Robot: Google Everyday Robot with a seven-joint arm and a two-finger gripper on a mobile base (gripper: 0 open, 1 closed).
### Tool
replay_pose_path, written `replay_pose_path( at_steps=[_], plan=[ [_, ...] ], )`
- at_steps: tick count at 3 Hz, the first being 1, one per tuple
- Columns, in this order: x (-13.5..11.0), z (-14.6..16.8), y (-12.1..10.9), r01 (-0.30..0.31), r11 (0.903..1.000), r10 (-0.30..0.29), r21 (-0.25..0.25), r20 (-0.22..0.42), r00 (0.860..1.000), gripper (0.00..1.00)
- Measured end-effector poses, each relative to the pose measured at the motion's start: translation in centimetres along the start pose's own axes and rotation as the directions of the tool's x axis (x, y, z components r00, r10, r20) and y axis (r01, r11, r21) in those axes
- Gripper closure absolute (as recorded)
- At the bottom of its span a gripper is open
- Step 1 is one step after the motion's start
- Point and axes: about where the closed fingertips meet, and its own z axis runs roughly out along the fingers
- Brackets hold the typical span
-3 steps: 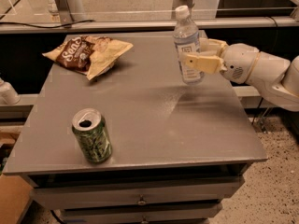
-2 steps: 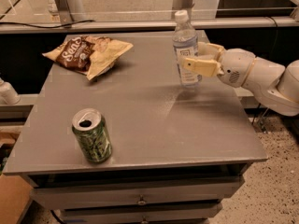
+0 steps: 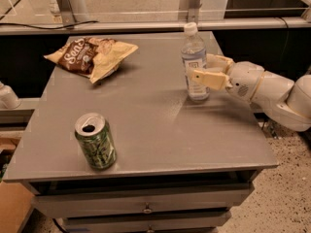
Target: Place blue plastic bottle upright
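The blue plastic bottle (image 3: 194,57), clear with a white cap and a pale label, stands upright at the right side of the grey table (image 3: 146,130). Its base is at the tabletop. My gripper (image 3: 200,67) reaches in from the right and is shut on the bottle at label height. One cream finger (image 3: 206,78) crosses in front of the bottle and the other (image 3: 218,61) shows behind it. The white arm (image 3: 272,91) extends past the table's right edge.
A green soda can (image 3: 95,141) stands upright at the front left of the table. A brown and yellow chip bag (image 3: 90,56) lies at the back left. Drawers (image 3: 146,208) run under the tabletop. A rail (image 3: 146,27) runs behind the table.
My gripper has lowered the bottle, held upright, down to the tabletop and a little toward the table's front. The can and the bag have not moved.
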Motion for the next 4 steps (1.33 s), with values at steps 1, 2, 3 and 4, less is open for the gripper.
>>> replay_pose_path(
  at_steps=[1, 2, 3, 4],
  plan=[
    [1.61, -0.62, 0.19, -0.026, 0.9995, 0.026, 0.016, -0.005, 1.000, 1.00],
    [1.20, -0.58, 0.20, -0.026, 0.9995, 0.026, 0.016, -0.005, 1.000, 1.00],
    [0.99, -0.56, 0.21, -0.026, 0.9995, 0.026, 0.015, -0.005, 1.000, 1.00],
    [0.95, -0.56, 0.21, -0.026, 0.9995, 0.026, 0.016, -0.005, 1.000, 1.00]
  ],
)
